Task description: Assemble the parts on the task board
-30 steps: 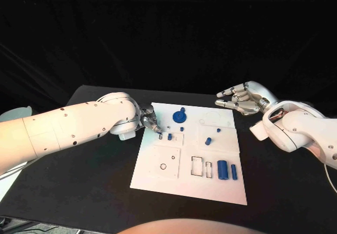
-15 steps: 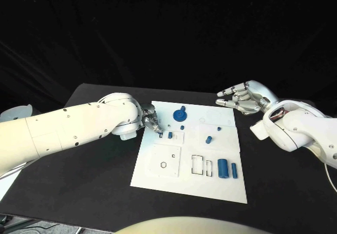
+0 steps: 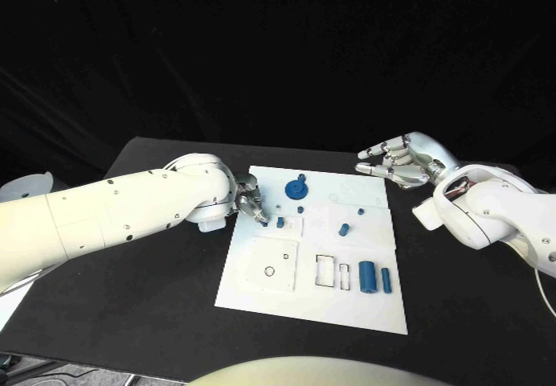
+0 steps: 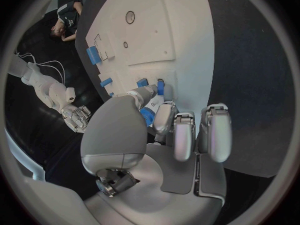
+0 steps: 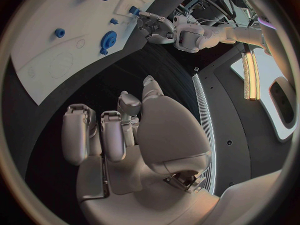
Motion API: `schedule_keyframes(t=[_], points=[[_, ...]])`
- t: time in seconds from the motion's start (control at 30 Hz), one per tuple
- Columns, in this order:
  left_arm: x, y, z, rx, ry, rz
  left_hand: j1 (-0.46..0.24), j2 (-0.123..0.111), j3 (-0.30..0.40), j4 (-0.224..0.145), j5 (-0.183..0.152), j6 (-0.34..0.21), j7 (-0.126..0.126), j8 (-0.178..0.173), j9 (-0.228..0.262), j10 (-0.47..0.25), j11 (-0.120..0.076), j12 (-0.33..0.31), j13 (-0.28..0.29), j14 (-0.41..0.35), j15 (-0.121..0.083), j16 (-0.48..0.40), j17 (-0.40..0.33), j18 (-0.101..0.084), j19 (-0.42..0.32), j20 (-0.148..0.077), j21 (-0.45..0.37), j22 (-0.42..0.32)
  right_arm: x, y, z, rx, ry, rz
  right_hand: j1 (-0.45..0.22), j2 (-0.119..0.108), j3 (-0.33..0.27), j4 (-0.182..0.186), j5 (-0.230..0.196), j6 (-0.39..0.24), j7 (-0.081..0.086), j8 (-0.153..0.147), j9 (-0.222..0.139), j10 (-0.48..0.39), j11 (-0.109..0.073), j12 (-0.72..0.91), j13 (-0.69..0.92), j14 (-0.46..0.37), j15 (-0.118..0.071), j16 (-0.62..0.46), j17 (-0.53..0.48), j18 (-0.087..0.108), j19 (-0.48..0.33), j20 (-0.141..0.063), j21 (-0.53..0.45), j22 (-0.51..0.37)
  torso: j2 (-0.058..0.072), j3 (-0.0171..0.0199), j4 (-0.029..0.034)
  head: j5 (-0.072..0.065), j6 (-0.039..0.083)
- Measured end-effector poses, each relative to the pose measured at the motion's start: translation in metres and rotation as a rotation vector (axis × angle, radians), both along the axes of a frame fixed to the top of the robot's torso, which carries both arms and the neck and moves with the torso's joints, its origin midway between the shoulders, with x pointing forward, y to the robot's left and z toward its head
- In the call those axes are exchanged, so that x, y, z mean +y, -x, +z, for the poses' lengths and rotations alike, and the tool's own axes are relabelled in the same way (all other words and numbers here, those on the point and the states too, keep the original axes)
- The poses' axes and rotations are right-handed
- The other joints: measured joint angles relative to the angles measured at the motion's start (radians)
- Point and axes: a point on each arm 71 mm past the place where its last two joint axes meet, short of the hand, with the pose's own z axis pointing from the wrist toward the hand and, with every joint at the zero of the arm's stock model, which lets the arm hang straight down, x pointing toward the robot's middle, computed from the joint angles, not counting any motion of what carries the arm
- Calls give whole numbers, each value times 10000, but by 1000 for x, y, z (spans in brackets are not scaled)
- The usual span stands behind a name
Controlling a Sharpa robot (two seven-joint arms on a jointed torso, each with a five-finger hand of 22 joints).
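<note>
Where the left hand's fingers (image 3: 257,211) reach, a small blue part (image 3: 280,222) lies just beside.

Task board (image 3: 307,301) lies mid-surface (image 3: 139,305). Gear-shaped part (image 3: 298,190) at the board's far edge; two long parts (image 3: 367,278) side by side near its right edge. Small part (image 3: 344,231) sits between them, mid-board. Left hand (image 3: 248,201) over the board's far-left edge, fingertips by a small part (image 3: 280,222). Right hand (image 3: 398,163) off the far-right corner, above the surface.
</note>
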Motion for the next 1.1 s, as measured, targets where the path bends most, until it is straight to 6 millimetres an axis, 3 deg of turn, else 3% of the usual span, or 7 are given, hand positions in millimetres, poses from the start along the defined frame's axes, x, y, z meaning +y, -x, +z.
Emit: schedule_keyframes(t=[0.27, 0.4, 0.5, 0.87, 1.1], points=[[0, 0, 0, 101, -139, -81, -29, -29, 10, -11, 0, 1, 1, -3, -5, 0, 1, -38, -40, 0, 0, 0, 0, 0, 0, 0, 0, 0, 0, 0, 0, 3, 2, 1, 0, 0, 0, 0, 0, 0, 0, 0, 0, 0, 0, 0, 0, 0, 0, 0, 0, -1, 0, 0, 0, 0, -3, 2, 0, 28, 0], [0, 0, 0, 126, -175, -118, -111, -111, 10, -11, 722, 109, 3, -4, -28, 11, -9, -121, -125, 0, 0, 0, -1, 0, 0, 0, 0, 0, 0, 0, 0, 5, 3, -3, 0, 0, 0, 0, 38, 0, 0, 0, 0, 0, 0, 0, -2, 0, 0, 0, -1, -1, 0, 0, 0, 0, -3, 1, 0, 24, -9], [0, 1, -1, 137, -191, -138, -148, -148, 10, -12, 891, 111, 3, 11, -27, 53, -19, -121, -139, 0, 0, 0, -1, -1, 0, 0, 0, 0, -1, 0, 0, 7, 5, -8, 0, 0, 0, 0, 76, 0, 0, 0, 0, 0, 0, 0, -12, 0, 0, 0, -1, -1, 0, 0, 0, 0, -3, 0, -1, 17, -10], [-3, -2, 0, 153, -268, -161, -188, -187, 11, -14, 949, 131, -12, 42, -29, 53, -18, -121, -141, 0, 0, 0, -2, -1, 0, 0, 0, -1, 0, 0, 0, 11, 2, -7, 0, 0, -28, -27, 76, 0, 0, 0, 0, 0, 0, 0, -11, 0, 0, 0, 7, 0, 0, 0, 0, 0, -3, -4, 1, 4, -18], [-5, -3, -1, 280, -355, -105, -597, -20, 103, -106, 966, 253, -1, 64, -79, 101, -48, -272, -292, 0, 0, 0, -2, -1, 0, 0, 0, -1, 0, 0, 0, 11, 1, -4, 0, 0, -28, -27, 76, 0, 0, 0, 0, 0, 0, -40, -22, 0, 0, 0, 6, -1, 0, 0, 0, -2, -2, 2, 0, 2, -47]])
